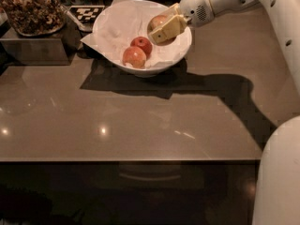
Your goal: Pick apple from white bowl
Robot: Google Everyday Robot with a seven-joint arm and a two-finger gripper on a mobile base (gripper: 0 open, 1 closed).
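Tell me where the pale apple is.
Camera view, top centre: the pale apple sits between the gripper's jaws over the right side of the white bowl, up-right of the red apples.

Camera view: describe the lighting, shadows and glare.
Camera view: dim warm light; the arm and white bowl cast dark shadows on the counter; small glare spots near its front edge; the gripper, holding the apple over the bowl, is brightly lit.
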